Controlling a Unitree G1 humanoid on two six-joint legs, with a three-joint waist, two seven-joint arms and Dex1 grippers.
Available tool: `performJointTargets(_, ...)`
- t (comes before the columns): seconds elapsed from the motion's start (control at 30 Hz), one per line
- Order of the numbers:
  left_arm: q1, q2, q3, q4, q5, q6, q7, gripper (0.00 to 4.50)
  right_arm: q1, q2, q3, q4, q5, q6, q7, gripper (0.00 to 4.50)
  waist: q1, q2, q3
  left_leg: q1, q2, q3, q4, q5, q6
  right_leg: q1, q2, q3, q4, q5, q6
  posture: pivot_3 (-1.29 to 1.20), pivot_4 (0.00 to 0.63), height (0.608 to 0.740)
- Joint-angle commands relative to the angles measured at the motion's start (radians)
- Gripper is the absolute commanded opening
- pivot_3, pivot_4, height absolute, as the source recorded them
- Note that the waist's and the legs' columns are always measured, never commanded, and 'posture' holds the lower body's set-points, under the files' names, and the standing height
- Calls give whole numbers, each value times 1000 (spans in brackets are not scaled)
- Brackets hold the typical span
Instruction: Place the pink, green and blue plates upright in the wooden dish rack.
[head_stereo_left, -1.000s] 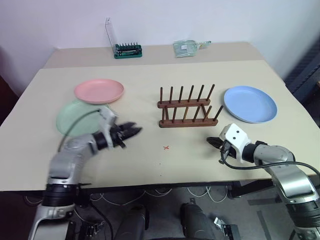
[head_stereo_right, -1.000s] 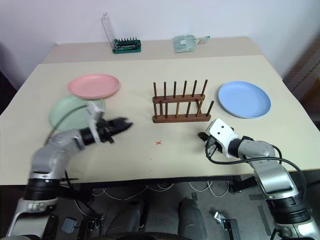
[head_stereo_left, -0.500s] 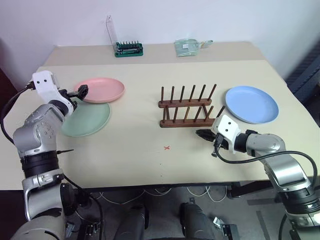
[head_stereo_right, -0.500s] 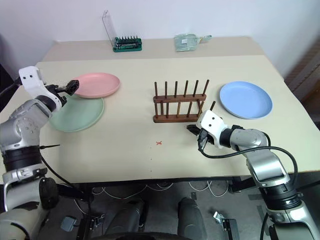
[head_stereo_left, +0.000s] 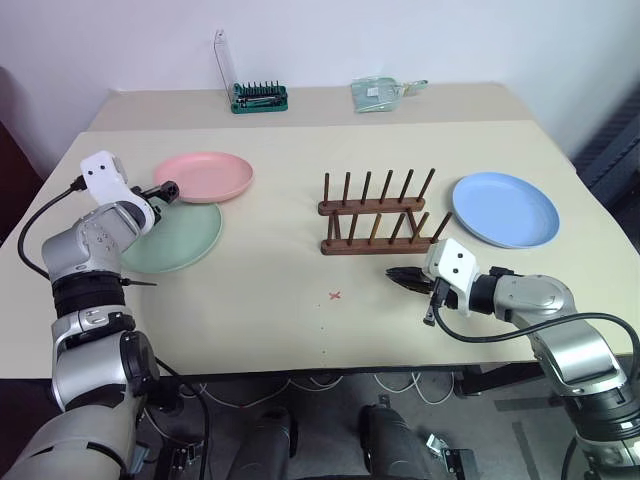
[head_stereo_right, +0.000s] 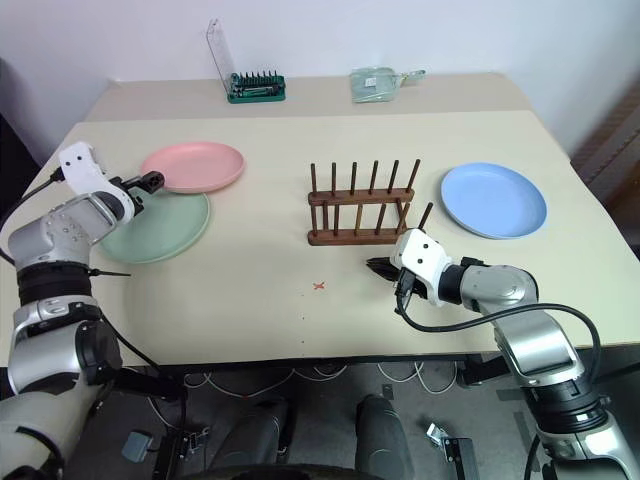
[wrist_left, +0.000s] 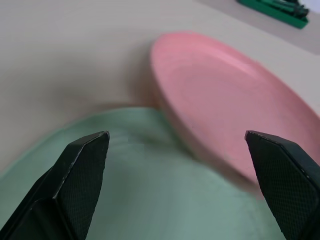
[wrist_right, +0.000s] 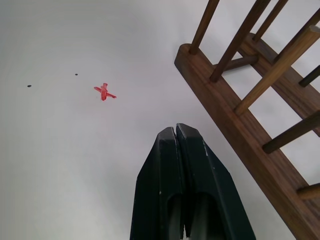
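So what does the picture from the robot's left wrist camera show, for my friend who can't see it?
The left gripper, its two black fingers wide open, hovers above the edge of a green plate. A pink plate sits just beyond, its rim overlapping the green one, both on a beige table.

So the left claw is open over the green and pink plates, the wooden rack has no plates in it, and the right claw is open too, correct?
Not quite: the right claw is shut, its two black fingers pressed together in the right wrist view. The rest holds: the left claw is open over the pale green round plate and the salmon pink round plate, and the dark wooden peg rack holds no plates.
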Motion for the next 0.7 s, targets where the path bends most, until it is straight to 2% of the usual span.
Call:
performJointTargets(0.03,-37,6,7,19,0,-39,-7,4464,-17,-21,-46,-56,20,20,-7,0,-2,0,0,0,0,0,0,0,0,0,0,0,0,0,0,0,150,740)
performJointTargets(0.27,-58,-9,9,38,-9,-42,-4,4464,-19,-25,-55,-84,23,59,-12,0,0,0,0,0,0,0,0,0,0,0,0,0,0,0,0,0,150,740)
performJointTargets(0.5,-152,-63,16,170,-13,-45,39,4464,-40,-18,-46,-76,13,60,-20,0,2,-1,0,-1,-1,0,1,0,0,0,0,0,0,0,0,0,150,740)
performJointTargets(0.57,-159,-68,17,184,-8,-59,41,3945,-37,-21,-50,-75,11,58,-22,0,1,-1,0,-1,-1,0,1,0,0,0,0,0,0,0,0,0,150,740)
performJointTargets(0.6,-161,-69,19,187,-7,-64,43,3548,-35,-22,-52,-76,11,57,-23,0,-2,-1,0,-1,-1,0,1,0,0,-1,0,0,0,0,0,0,150,740)
performJointTargets(0.7,-157,-65,29,193,-9,-71,60,2069,-24,-27,-64,-84,11,59,-28,0,-6,-1,0,-1,0,0,0,0,0,-2,0,0,1,0,0,0,150,740)
